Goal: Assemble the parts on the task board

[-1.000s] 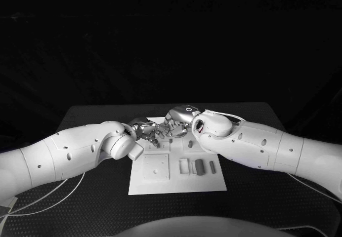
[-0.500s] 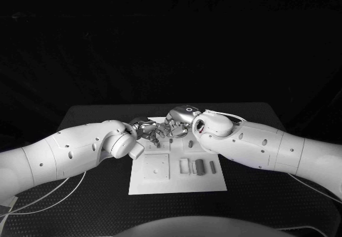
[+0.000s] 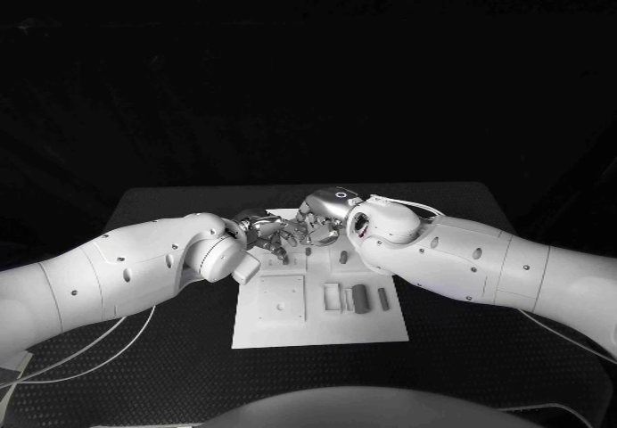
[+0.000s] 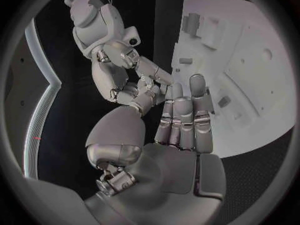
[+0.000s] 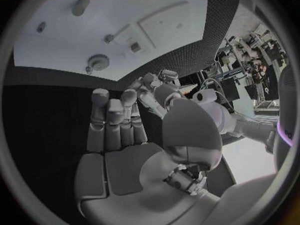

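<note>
The white task board [image 3: 322, 332] lies in the middle of the black table. Several small grey parts [image 3: 358, 300] rest in a row on its near right, beside a square plate [image 3: 281, 300]. My left hand [image 3: 267, 233] and right hand [image 3: 319, 228] meet fingertip to fingertip above the board's far end. In the left wrist view the left hand [image 4: 181, 130] keeps its fingers partly bent and together, and the right hand [image 4: 125, 70] touches its tips. The right hand [image 5: 122, 135] also holds its fingers partly bent against the left hand [image 5: 156, 82]. Whether a part sits between the tips is hidden.
Other small parts stand on the board [image 4: 250, 85], such as a block [image 4: 190, 22] and a peg [image 4: 224, 101]. A round piece [image 5: 98, 61] sits on the board [image 5: 75, 35] in the right wrist view. Cables [image 3: 90, 352] trail on the near-left table.
The left arm has hardly moved. Both hands stay fingertip to fingertip over the board's far end.
</note>
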